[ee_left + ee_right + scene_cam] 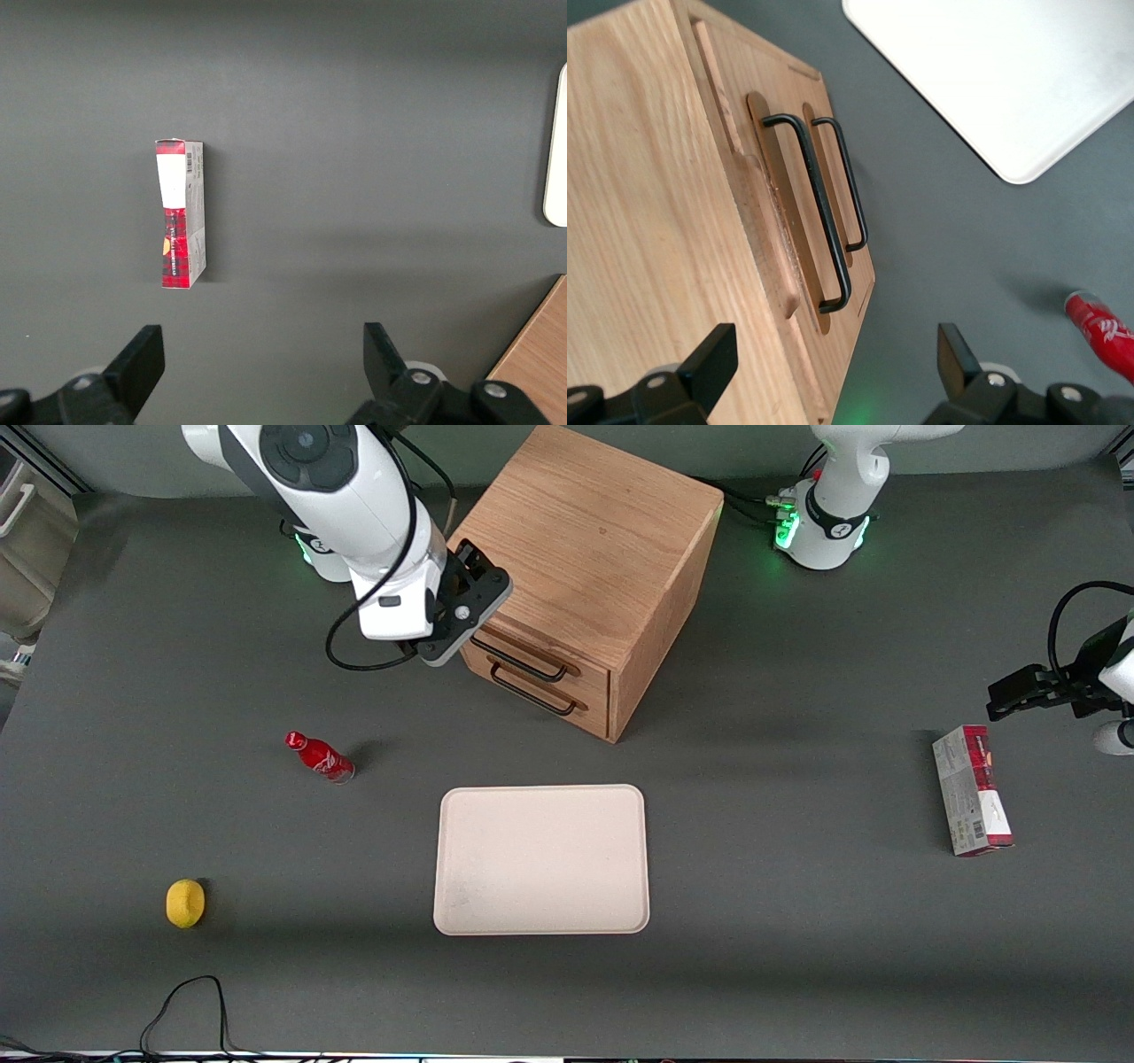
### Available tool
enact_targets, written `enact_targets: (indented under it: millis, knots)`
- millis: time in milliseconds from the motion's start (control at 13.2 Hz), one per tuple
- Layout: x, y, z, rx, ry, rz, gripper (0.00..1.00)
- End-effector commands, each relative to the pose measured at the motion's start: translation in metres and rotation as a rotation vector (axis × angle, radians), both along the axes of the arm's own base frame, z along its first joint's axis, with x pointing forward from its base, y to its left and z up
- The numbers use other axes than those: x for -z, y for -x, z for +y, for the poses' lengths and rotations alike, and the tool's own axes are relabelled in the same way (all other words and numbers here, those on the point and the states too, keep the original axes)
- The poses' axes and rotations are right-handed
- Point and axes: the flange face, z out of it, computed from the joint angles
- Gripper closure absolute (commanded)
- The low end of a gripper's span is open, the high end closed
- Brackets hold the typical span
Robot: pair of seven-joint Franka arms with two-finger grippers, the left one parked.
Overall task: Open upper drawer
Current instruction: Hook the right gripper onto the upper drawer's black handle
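The light oak cabinet (585, 540) stands at the back of the table, its front turned toward the working arm's end. The upper drawer (580, 668) has a thin black bar handle (524, 661), also seen in the right wrist view (815, 212). The bottom drawer's matching handle (534, 693) sits just below it. Both drawer fronts look flush with the cabinet. My right gripper (461, 615) hovers at the cabinet's front top corner, just above the upper handle's end. Its fingers (713, 354) are spread wide and hold nothing, and the gripper (837, 354) straddles the cabinet's top front edge.
A cream tray (541, 859) lies nearer the front camera than the cabinet. A small red bottle (320, 756) and a yellow fruit (185, 903) lie toward the working arm's end. A red and white box (971, 802) lies toward the parked arm's end.
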Motion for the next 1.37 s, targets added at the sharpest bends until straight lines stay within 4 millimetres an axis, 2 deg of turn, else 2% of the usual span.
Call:
enact_targets:
  millis: [0, 304, 532, 987, 1291]
  knots:
    - [0.04, -0.018, 0.006, -0.091, -0.047, 0.033, 0.0]
    - [0.08, -0.016, 0.015, -0.114, -0.068, 0.008, 0.0]
    - [0.101, -0.013, 0.021, -0.162, -0.055, -0.011, 0.0]
    - [0.131, -0.001, 0.027, -0.213, -0.037, -0.034, 0.0]
    - [0.135, -0.006, 0.026, -0.237, -0.054, -0.051, 0.0]
